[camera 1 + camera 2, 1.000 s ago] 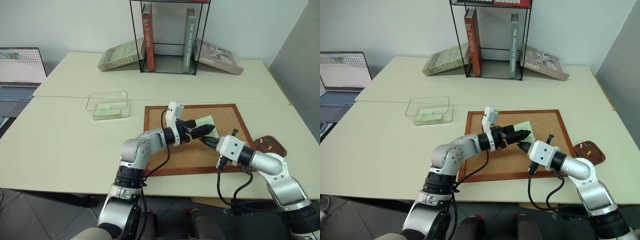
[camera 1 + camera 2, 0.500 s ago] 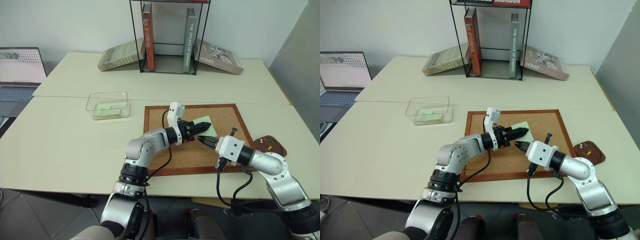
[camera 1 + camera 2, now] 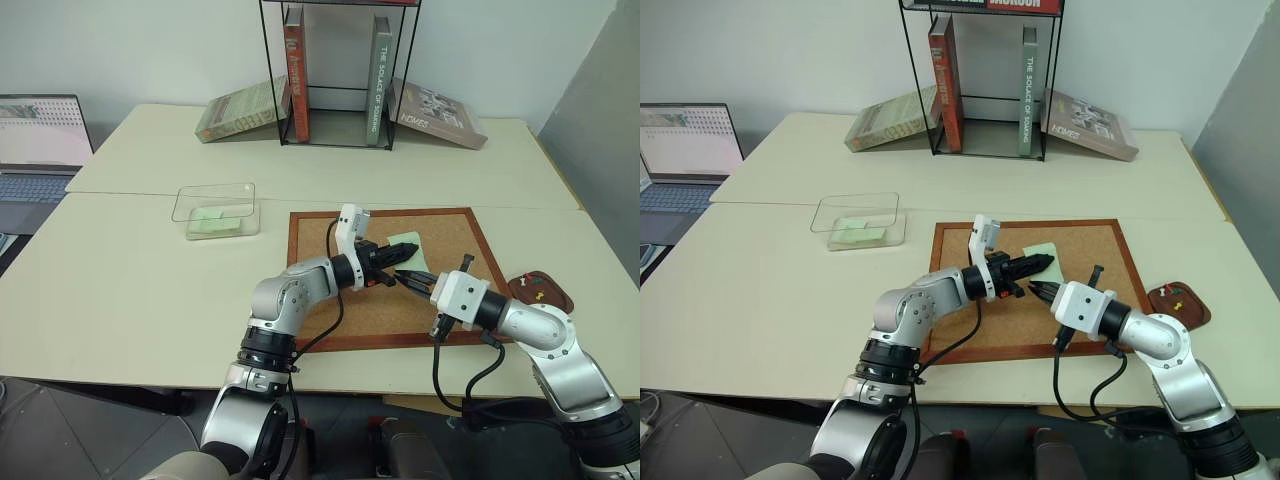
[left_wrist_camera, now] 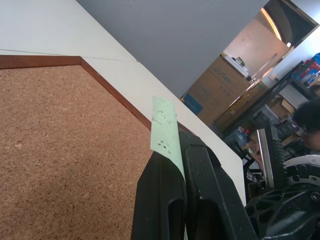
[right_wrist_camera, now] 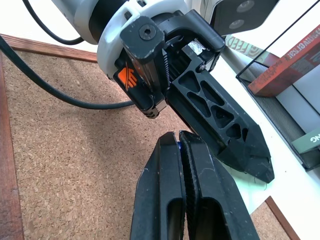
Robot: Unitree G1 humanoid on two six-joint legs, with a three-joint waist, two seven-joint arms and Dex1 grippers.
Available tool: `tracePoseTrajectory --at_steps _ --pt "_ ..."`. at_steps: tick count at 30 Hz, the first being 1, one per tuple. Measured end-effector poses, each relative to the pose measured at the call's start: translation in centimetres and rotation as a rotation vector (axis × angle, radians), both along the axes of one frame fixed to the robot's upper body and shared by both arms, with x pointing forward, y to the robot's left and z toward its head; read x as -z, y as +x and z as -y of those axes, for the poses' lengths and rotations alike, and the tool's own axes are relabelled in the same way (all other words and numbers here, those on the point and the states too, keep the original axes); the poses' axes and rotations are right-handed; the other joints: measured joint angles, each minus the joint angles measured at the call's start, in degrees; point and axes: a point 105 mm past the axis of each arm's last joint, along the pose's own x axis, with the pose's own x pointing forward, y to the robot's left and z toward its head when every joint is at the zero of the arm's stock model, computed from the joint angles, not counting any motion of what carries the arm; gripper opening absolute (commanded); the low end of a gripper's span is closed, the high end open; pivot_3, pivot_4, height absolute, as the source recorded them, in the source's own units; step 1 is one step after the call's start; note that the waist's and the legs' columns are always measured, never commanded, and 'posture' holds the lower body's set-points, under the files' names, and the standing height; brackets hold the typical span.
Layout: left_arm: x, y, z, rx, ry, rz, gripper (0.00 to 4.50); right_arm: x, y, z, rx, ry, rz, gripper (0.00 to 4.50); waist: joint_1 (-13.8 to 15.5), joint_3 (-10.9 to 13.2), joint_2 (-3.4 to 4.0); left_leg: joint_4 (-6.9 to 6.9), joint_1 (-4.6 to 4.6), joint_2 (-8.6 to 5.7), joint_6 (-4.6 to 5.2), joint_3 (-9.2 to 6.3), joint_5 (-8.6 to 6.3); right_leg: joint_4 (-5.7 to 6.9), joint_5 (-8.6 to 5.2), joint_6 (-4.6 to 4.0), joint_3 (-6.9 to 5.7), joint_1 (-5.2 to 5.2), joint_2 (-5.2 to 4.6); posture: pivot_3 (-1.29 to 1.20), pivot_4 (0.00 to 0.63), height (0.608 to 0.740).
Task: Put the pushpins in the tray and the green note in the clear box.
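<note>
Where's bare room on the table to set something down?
Free: the tabletop left of the cork board, and the strip between the clear box and the book rack. Crowded: mid-board, where both grippers meet.

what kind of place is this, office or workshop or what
Probably an office or study area that also serves as a robot test space. A laptop sits on the cream tables, books stand in a wire rack, and a cork board lies flat. The left wrist view shows stacked cardboard boxes.
</note>
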Motion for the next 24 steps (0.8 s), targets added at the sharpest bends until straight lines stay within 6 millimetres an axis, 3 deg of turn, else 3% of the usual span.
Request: tracePoseTrajectory --at_steps 7,14,20,22,24 --pt "-0.4 0.3 -0.2 -0.020 -0.012 0.044 0.03 -0.4 -0.1 -0.2 -0.008 0.006 0.039 0.00 0.0 0.0 0.00 0.01 0.01 0.00 0.00 0.00 0.00 0.01 0.00 0.00 0.01 0.00 0.00 0.00 0.150 0.740" --pt "1.4 2.0 -1.3 -0.138 0.055 0.059 0.03 -1.7 -1.0 0.0 -0.034 0.017 0.092 0.00 0.1 0.0 -0.01 0.01 0.01 -0.01 0.00 0.01 0.00 0.01 0.00 0.00 0.01 0.01 0.00 0.00 0.150 0.740" --pt "1.5 2.3 -1.3 -0.161 0.055 0.070 0.03 -2.6 -1.6 -0.2 -0.041 0.050 0.111 0.00 0.1 0.0 -0.01 0.01 0.01 0.00 0.00 -0.01 0.00 0.02 0.00 0.00 0.00 0.01 -0.01 0.00 0.150 0.740" --pt "1.5 2.3 -1.2 -0.162 0.056 0.071 0.03 -2.9 -1.3 0.6 0.010 0.090 0.099 0.00 0.1 0.0 -0.01 0.04 0.01 0.00 0.00 0.00 0.00 0.03 0.01 0.00 0.01 0.02 -0.01 0.00 0.150 0.740" --pt "1.1 2.2 -1.3 -0.171 0.052 0.090 0.03 -3.4 -0.3 2.9 0.154 0.180 0.061 0.00 0.2 0.0 -0.01 0.04 0.00 0.00 0.00 0.00 0.00 0.03 0.01 0.00 0.02 0.03 -0.11 0.00 0.150 0.740"
